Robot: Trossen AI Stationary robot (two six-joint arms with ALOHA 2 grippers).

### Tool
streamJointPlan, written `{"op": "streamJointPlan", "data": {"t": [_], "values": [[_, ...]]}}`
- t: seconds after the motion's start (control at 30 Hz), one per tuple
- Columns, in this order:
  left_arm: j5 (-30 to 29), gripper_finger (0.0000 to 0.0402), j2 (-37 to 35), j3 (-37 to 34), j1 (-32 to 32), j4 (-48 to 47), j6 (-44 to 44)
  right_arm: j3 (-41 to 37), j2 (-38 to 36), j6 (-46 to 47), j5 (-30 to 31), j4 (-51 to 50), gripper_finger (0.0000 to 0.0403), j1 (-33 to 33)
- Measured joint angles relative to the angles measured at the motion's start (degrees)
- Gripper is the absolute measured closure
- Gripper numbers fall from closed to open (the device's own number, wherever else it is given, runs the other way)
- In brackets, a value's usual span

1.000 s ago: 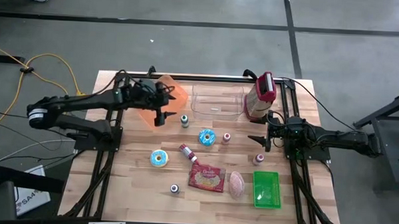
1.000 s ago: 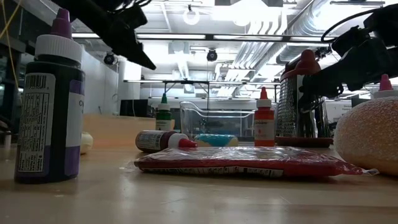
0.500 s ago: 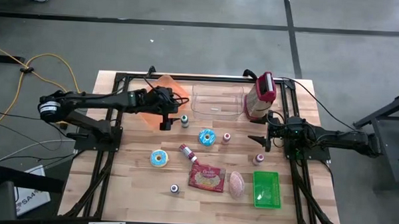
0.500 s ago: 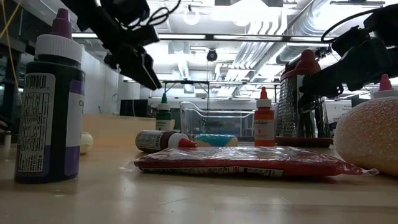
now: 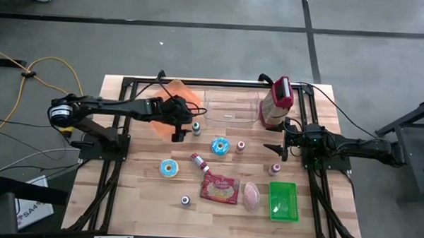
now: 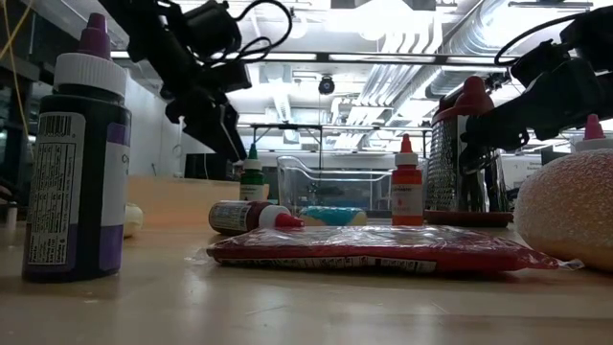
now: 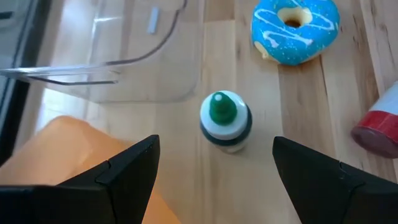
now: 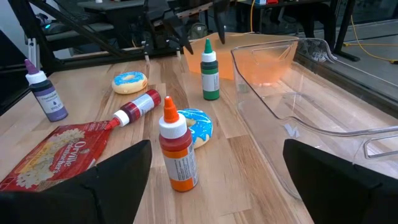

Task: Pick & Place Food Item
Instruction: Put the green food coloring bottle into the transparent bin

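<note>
Seen from above, the left gripper [image 5: 177,132] hangs with fingers spread and empty just beside a green-capped bottle [image 5: 196,127], while the nearest food, a blue doughnut [image 5: 219,145], lies on the worktop [image 5: 139,187] a little beyond; the right gripper [image 5: 275,149] waits released near the worktop's right side. From the left wrist, the bottle [image 7: 225,121] stands between the spread fingers [image 7: 127,168] with the doughnut [image 7: 295,29] farther ahead, so a careless reach could topple the bottle.
</note>
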Motion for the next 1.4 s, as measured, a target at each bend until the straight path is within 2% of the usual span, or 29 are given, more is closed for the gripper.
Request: {"op": "streamJointPlan", "data": {"t": [0.4,1.1,1.23,1.4], "values": [[-0.05,0.0096,2.61,0.02,-2.2,5.12,-0.72,0.01,0.0,0.0,0.0,0.0,0.005,0.0],[-0.14,0.0097,5.43,0.0,-2.13,6.93,-2.71,-0.01,0.04,0.0,0.0,0.04,0.005,0.02],[-0.14,0.0114,5.43,0.0,-2.13,6.91,-2.72,0.0,0.04,0.0,0.0,0.04,0.005,0.02],[-0.14,0.016,5.43,0.0,-2.13,7.08,-2.7,-0.01,0.04,0.0,0.0,0.04,0.005,0.02]]}}
